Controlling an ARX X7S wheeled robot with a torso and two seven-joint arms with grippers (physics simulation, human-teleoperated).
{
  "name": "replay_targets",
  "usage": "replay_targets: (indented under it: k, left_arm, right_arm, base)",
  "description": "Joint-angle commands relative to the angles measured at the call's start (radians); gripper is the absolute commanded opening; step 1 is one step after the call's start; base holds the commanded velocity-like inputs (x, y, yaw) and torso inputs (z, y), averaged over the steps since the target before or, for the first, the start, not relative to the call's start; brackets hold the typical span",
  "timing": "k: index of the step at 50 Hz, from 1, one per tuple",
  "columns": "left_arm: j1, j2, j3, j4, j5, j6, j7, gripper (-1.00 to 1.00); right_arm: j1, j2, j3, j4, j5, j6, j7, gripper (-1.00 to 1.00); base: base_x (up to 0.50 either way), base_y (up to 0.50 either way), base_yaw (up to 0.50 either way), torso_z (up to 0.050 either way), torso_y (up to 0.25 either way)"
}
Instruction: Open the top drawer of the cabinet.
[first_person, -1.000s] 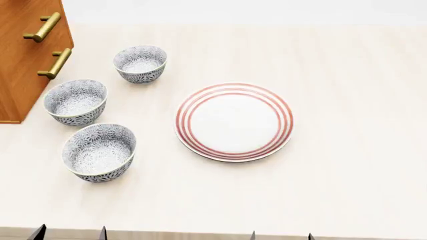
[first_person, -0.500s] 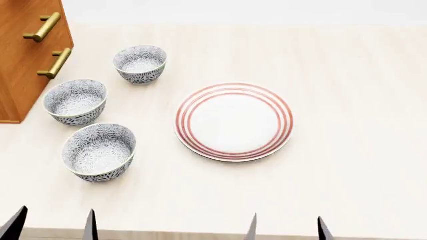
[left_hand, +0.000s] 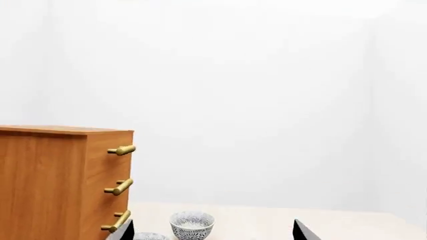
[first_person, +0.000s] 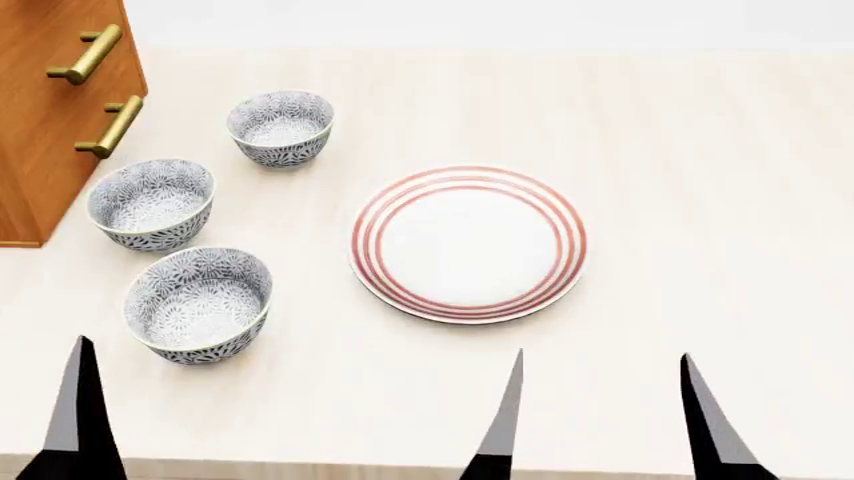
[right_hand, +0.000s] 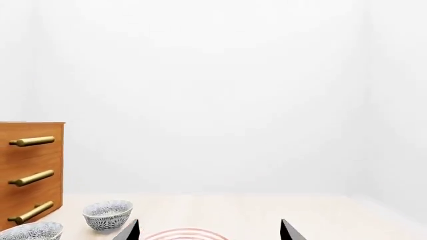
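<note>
Both arms low at the near edge of the table (first_person: 694, 150), nothing held. Left gripper (left_hand: 212, 231) spread wide and empty, its dark pointed fingertips (first_person: 83, 400) showing in head view at 7 o'clock; right gripper (first_person: 601, 415) likewise released, tips at 5 o'clock. The cabinet (first_person: 54, 110) stands at 10 o'clock in head view, at the table's far left, well apart from both grippers. Top drawer (left_hand: 110, 150) is the uppermost front, closed flush so far as the wrist views show; its brass bar handle (left_hand: 122, 149) sticks out just under the cabinet top, and head view appears to cut it off, showing only two handles. Risks, as I judge them: three like handles stacked close, so the left gripper could close on the middle handle (left_hand: 119, 187) instead of the top one. Three patterned bowls sit between the grippers and the cabinet front, the nearest bowl (first_person: 198, 303) at 8 o'clock just ahead of the left fingertips, so a low reach could knock it or shove the middle bowl (first_person: 151, 203) against the cabinet. A round smooth bar may slip from the pads if gripped off-centre; a skewed pull may jam the drawer or drag the cabinet. Materials: cabinet orange-brown wood grain, flat faces, square edges; handles cylindrical, brass, on short posts; bowls rounded, glazed, dense blue-grey floral print; plate (first_person: 469, 243) flat, white, red concentric rings; table pale, faintly streaked wood.
</note>
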Motion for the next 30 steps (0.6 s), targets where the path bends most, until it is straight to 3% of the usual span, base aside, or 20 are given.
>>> replay_targets:
  k: [1, 10, 30]
  left_arm:
    - [-0.011, -0.019, -0.014, 0.102, -0.042, -0.054, -0.024, 1.0]
    - [-0.013, -0.031, -0.011, 0.114, -0.052, -0.063, -0.04, 1.0]
    - [-0.01, -0.057, 0.008, 0.122, -0.061, -0.055, -0.064, 1.0]
  right_arm:
    - [0.023, 0.016, -0.017, -0.104, -0.029, 0.082, 0.042, 1.0]
    - [0.013, 0.029, -0.02, -0.1, -0.014, 0.053, 0.046, 1.0]
    - [0.014, 0.043, -0.03, -0.098, 0.009, 0.041, 0.056, 1.0]
  base:
    - [0.0, 0.0, 0.0, 0.0, 0.0]
    - [0.04, 0.0, 0.0, 0.0, 0.0]
    - [0.5, 0.0, 0.0, 0.0, 0.0]
